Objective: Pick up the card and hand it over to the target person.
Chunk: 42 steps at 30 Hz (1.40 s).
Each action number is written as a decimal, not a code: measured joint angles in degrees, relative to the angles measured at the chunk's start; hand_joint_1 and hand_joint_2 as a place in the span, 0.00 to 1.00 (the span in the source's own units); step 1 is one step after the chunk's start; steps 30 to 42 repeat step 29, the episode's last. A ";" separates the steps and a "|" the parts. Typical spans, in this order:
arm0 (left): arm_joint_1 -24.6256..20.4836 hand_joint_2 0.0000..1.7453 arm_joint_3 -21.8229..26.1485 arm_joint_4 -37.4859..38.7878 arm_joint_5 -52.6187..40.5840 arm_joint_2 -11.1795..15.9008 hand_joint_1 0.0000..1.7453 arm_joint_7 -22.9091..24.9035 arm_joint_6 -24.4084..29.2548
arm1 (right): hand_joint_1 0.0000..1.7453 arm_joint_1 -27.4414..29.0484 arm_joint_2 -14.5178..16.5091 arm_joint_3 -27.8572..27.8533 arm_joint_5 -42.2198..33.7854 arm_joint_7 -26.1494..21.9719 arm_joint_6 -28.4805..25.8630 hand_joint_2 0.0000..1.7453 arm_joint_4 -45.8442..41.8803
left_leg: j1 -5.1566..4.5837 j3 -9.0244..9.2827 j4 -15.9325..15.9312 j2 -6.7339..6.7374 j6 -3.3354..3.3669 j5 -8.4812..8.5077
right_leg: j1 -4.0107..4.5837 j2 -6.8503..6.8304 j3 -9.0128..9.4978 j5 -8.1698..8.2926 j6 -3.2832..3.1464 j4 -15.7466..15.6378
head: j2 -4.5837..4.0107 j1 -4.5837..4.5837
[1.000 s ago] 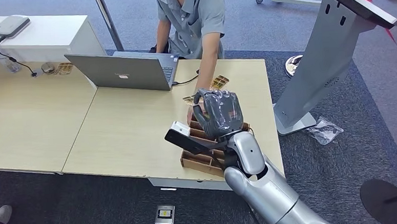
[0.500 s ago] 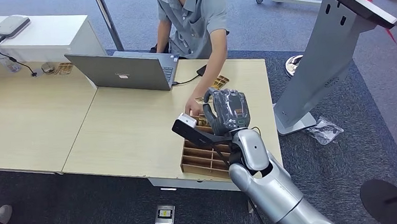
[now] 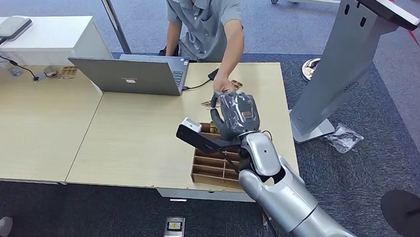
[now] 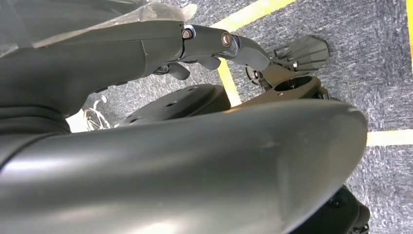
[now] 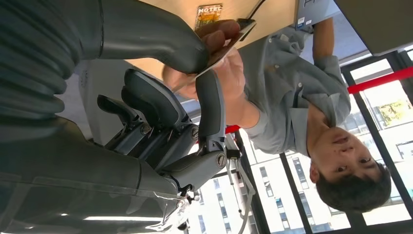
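Right hand (image 3: 236, 115) stayed roughly in place above the wooden divider tray (image 3: 216, 167). Person's hand (image 3: 223, 87), earlier down at the tray's far edge beside the robot's fingers, pulled back up the table and ended just beyond the right hand. In the right wrist view, that hand gripped the card (image 5: 229, 41) together with the robot's thumb and finger.

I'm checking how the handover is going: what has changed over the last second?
The right hand stayed roughly in place above the wooden tray. The person's hand drew back up the table and now grips the card with the robot's thumb. The laptop and tray stayed put.
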 joint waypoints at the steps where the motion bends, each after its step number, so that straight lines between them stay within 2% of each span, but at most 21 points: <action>1: 0.01 0.00 -0.02 0.01 -0.01 -0.05 0.00 -0.04 0.04 | 1.00 0.04 -0.13 -0.08 0.13 0.33 -0.10 1.00 0.22 | 0.00 0.00 0.00 -0.01 0.01 0.01 | 0.00 0.00 0.00 0.01 0.00 -0.01 | 0.00 0.00; 5: 0.02 0.00 -0.17 0.02 -0.14 -0.18 0.00 -0.11 0.09 | 1.00 0.34 -0.62 -0.64 0.30 1.32 -0.59 1.00 1.00 | -0.01 0.00 -0.01 -0.02 -0.01 -0.01 | -0.01 -0.05 0.01 -0.02 0.00 0.00 | 0.00 0.00; 6: 0.01 0.00 -0.19 0.03 -0.14 -0.22 0.00 -0.11 0.09 | 0.95 0.49 -0.70 -0.89 0.26 1.48 -0.95 1.00 1.13 | -0.01 0.01 -0.01 -0.02 -0.01 -0.01 | -0.01 -0.05 0.01 -0.03 0.00 0.00 | 0.00 0.00; 9: 0.01 0.00 -0.20 0.03 -0.11 -0.38 0.00 -0.17 0.13 | 0.20 1.19 -0.97 -1.68 -0.17 1.26 -2.71 1.00 1.12 | -0.01 0.03 -0.02 -0.05 -0.01 -0.01 | -0.01 -0.07 0.03 -0.04 0.00 -0.01 | 0.00 0.00; 10: 0.01 0.00 -0.17 0.03 -0.07 -0.43 0.00 -0.21 0.16 | 0.00 1.50 -1.03 -2.00 -0.68 0.84 -3.24 1.00 0.97 | -0.01 0.04 -0.03 -0.06 -0.01 -0.01 | -0.01 -0.08 0.05 -0.03 0.00 -0.03 | 0.00 0.00; 13: 0.03 0.00 0.01 0.04 0.17 -0.54 0.00 -0.24 0.28 | 0.00 2.84 -1.22 -3.41 -4.18 -1.55 -4.03 1.00 -0.43 | 0.00 0.06 -0.05 -0.09 -0.01 0.00 | 0.00 -0.11 0.07 -0.03 0.00 -0.05 | 0.00 0.00; 20: 0.09 0.00 0.45 -0.01 0.80 -0.64 0.00 -0.10 0.37 | 0.00 8.51 -3.68 -6.58 -23.24 -12.23 0.24 1.00 -11.45 | 0.00 0.01 -0.02 -0.14 0.00 0.00 | 0.00 -0.17 0.05 -0.05 0.01 -0.03 | 0.00 0.00; 26: 0.12 0.00 0.69 -0.06 1.08 -0.58 0.00 -0.38 0.36 | 0.00 11.75 -6.41 -6.62 -31.90 -16.60 3.32 1.00 -18.27 | -0.01 -0.01 0.00 -0.18 0.00 -0.02 | 0.00 -0.22 0.04 -0.08 0.01 -0.01 | 0.00 0.00; 29: 0.12 0.00 0.59 -0.04 0.97 -0.48 0.00 -0.51 0.20 | 0.00 12.83 -7.54 -6.27 -34.44 -17.29 4.60 1.00 -20.08 | 0.00 0.00 0.00 -0.21 0.02 0.00 | 0.00 -0.22 0.06 -0.05 0.02 -0.04 | 0.00 0.00; 42: 0.12 0.00 0.59 -0.04 0.97 -0.48 0.00 -0.51 0.20 | 0.00 12.83 -7.54 -6.27 -34.44 -17.29 4.60 1.00 -20.08 | 0.00 0.00 0.00 -0.21 0.02 0.00 | 0.00 -0.22 0.06 -0.05 0.02 -0.04 | 0.00 0.00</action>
